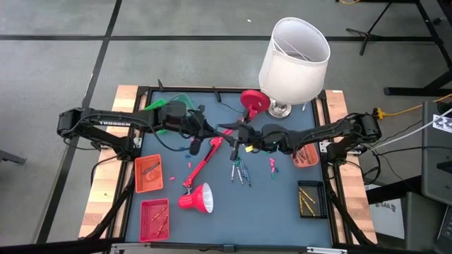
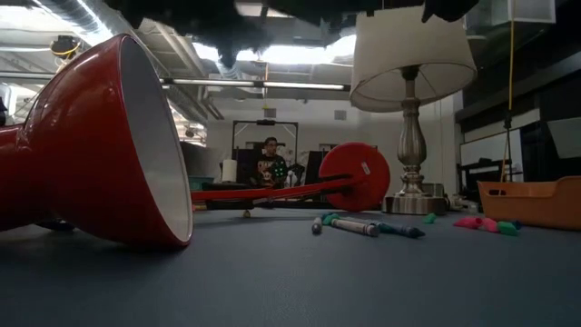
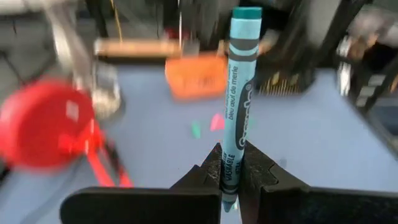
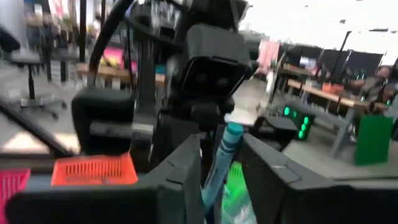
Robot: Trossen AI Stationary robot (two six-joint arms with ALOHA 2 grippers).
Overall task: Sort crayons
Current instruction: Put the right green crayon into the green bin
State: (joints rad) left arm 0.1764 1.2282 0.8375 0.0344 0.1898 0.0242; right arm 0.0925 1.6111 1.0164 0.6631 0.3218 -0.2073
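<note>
Left pincer (image 3: 231,177) clamped on teal crayon (image 3: 239,93), right pincer (image 4: 219,168) apparently apart around it, mid-table.

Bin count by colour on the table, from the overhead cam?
orange bins: 2
pink bin: 1
black bin: 1
green bin: 1, partly hidden
Total: 5
</note>
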